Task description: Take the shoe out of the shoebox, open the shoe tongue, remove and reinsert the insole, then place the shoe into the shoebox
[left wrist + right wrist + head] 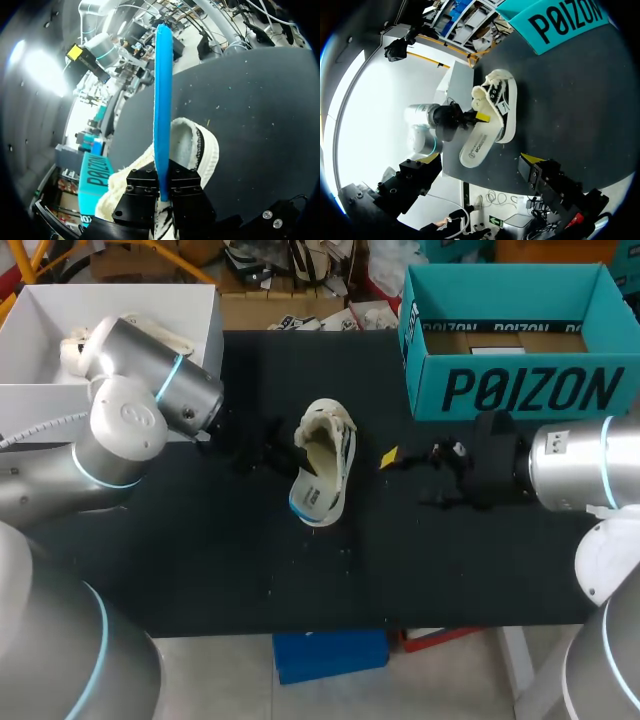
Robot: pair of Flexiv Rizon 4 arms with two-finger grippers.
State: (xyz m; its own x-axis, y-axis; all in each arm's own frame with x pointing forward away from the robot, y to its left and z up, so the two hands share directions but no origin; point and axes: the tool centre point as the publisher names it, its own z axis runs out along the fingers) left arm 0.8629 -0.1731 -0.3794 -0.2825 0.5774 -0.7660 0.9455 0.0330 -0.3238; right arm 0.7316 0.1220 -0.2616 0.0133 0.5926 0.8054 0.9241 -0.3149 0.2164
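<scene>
A cream sneaker [335, 445] stands on its sole in the middle of the black table [200, 560]. Its insole [311, 497], blue on one face and white on the other, sticks out of the shoe's opening towards the front edge. My left gripper [276, 448] is at the shoe's left side. In the left wrist view the gripper [162, 187] is shut on the insole [163, 90], seen edge-on, with the sneaker [200, 150] just beyond. My right gripper [412, 476] stands open to the right of the shoe, holding nothing; from it I see the sneaker [497, 97] and the insole [479, 144].
The teal shoebox [520, 390], open at the top, stands at the back right behind my right arm. A white open box [150, 310] sits at the back left behind my left arm. A blue bin [330, 652] shows below the table's front edge.
</scene>
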